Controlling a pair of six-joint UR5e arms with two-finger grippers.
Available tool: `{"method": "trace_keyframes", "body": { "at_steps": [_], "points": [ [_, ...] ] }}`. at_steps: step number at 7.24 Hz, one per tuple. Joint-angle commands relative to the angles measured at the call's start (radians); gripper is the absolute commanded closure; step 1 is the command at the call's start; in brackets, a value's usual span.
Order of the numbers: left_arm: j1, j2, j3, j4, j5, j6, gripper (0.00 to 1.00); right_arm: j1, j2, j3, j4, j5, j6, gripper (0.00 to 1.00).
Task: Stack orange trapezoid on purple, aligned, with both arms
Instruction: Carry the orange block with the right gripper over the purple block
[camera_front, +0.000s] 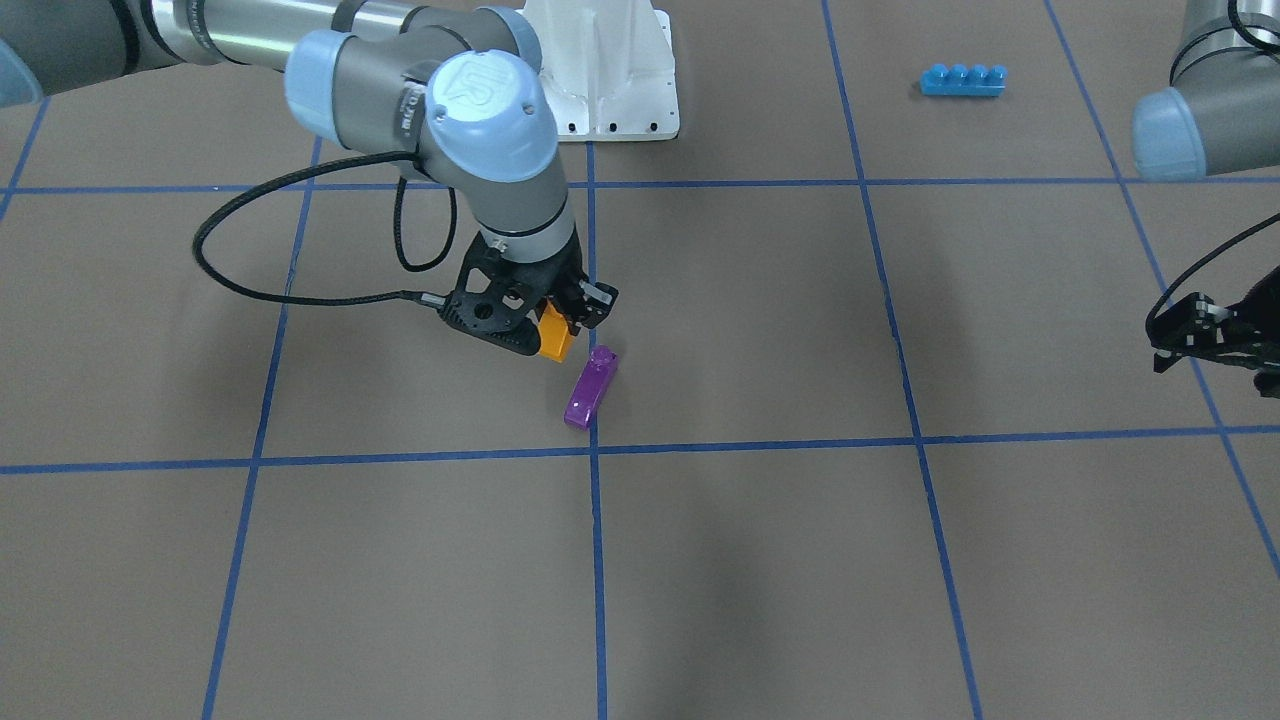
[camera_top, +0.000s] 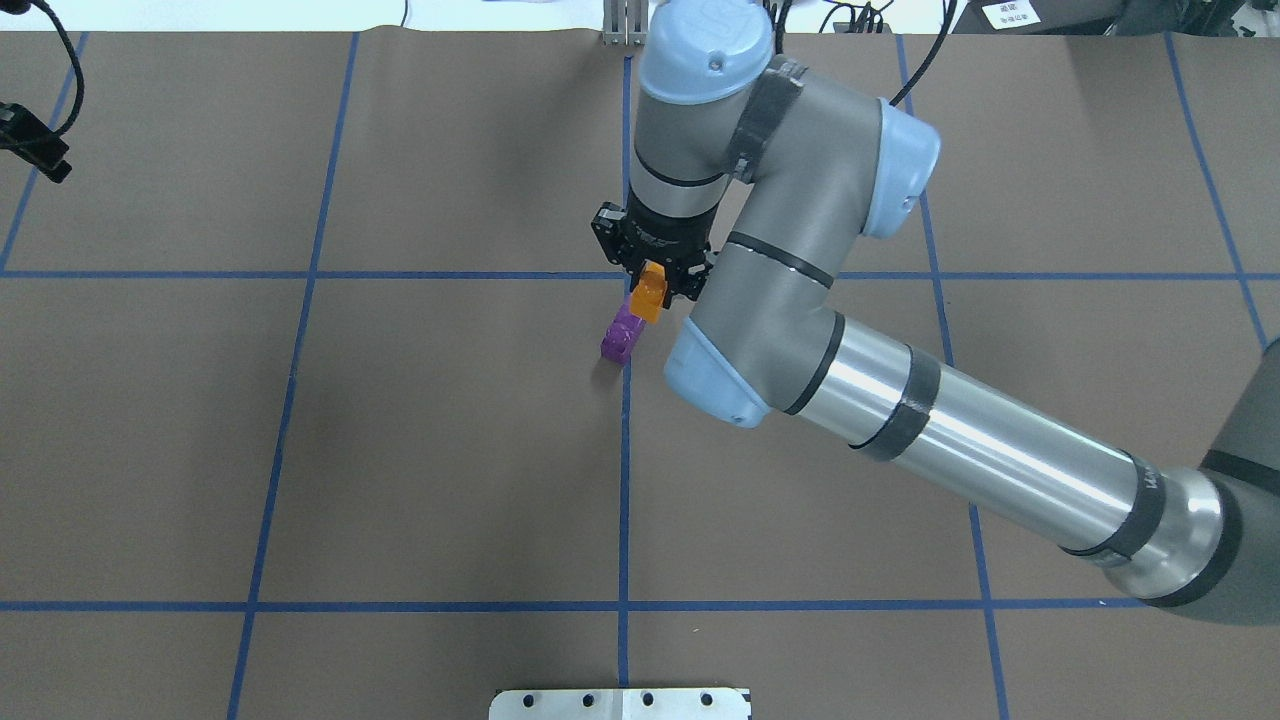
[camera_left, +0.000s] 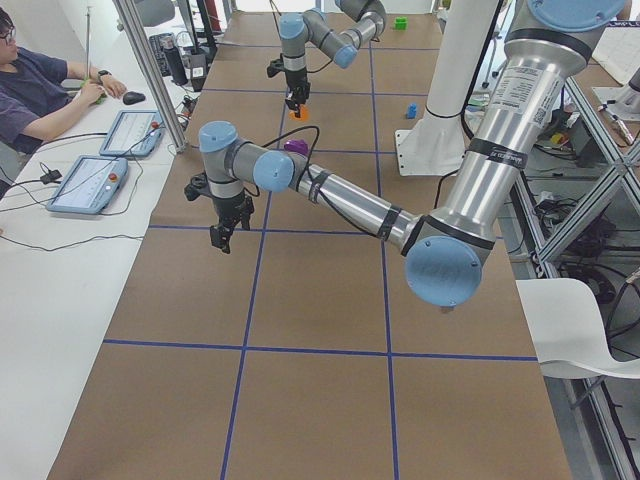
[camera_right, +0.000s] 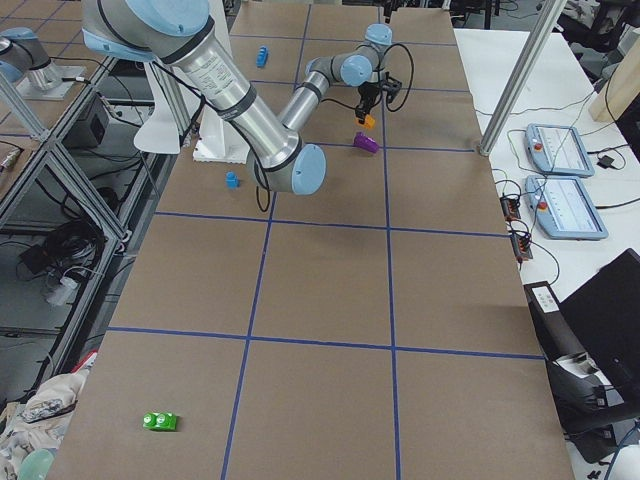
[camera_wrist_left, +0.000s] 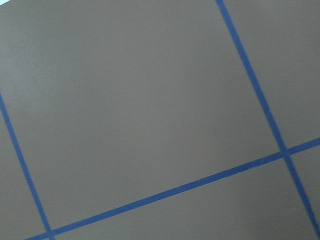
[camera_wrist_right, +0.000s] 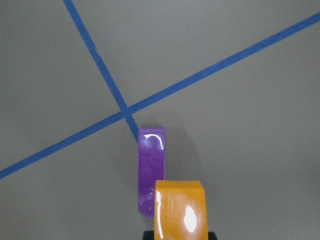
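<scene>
Closest in the right wrist view, the orange trapezoid (camera_wrist_right: 180, 210) is seen, with the purple (camera_wrist_right: 150, 170) lying at eleven o'clock, its far end beside a crossing of blue tape lines (camera_wrist_right: 125, 112). In the front-facing view, the right gripper (camera_front: 556, 325) is clamped on the orange trapezoid; the purple is set just beside it at five o'clock, a gap between. The left gripper (camera_front: 1212, 340) is hung at three o'clock, well apart; its opening cannot be told. In the overhead view, the purple is found at seven o'clock of the orange trapezoid.

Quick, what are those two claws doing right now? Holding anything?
Left gripper: jaws look open, holding nothing.
Right gripper: closed on the orange block.
</scene>
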Motion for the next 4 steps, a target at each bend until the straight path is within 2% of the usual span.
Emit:
{"method": "trace_keyframes", "body": {
  "at_steps": [1, 4],
  "points": [
    [-0.011, 0.008, 0.014, -0.006, 0.000, 0.024, 0.00, -0.044, 0.036, -0.086, 0.007, -0.039, 0.105, 1.00],
    [-0.009, 0.008, 0.013, -0.009, 0.000, 0.022, 0.00, -0.043, 0.037, -0.129, 0.039, -0.039, 0.110, 1.00]
  ]
}}
